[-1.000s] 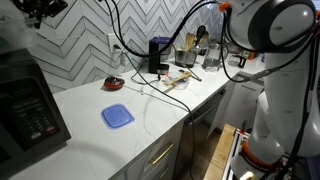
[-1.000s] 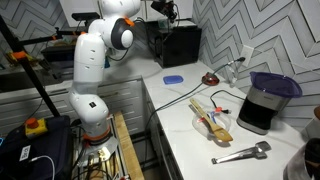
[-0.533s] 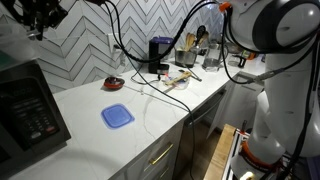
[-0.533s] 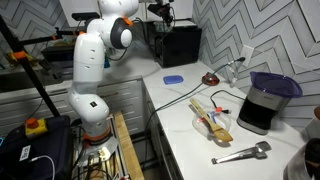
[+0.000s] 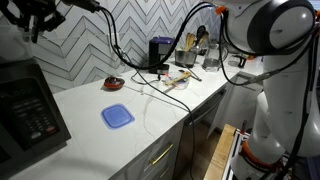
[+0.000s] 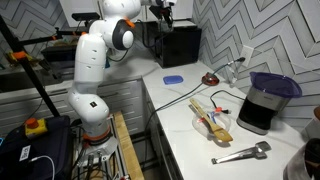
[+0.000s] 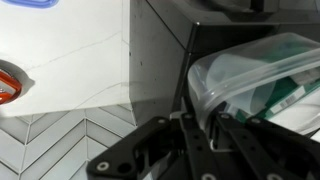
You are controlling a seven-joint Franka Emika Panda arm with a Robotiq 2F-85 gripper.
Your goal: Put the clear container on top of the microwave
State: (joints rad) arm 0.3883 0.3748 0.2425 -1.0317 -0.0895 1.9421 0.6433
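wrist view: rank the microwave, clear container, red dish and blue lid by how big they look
1. microwave
2. clear container, close behind, enlarged by sitting right at the lens
3. red dish, cut off at the frame edge
4. blue lid, a sliver cut off at the frame edge

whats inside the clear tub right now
Through the wall of the small transparent plastic tub, something green shows; the black gripper covers its near edge, so the rest is hidden.
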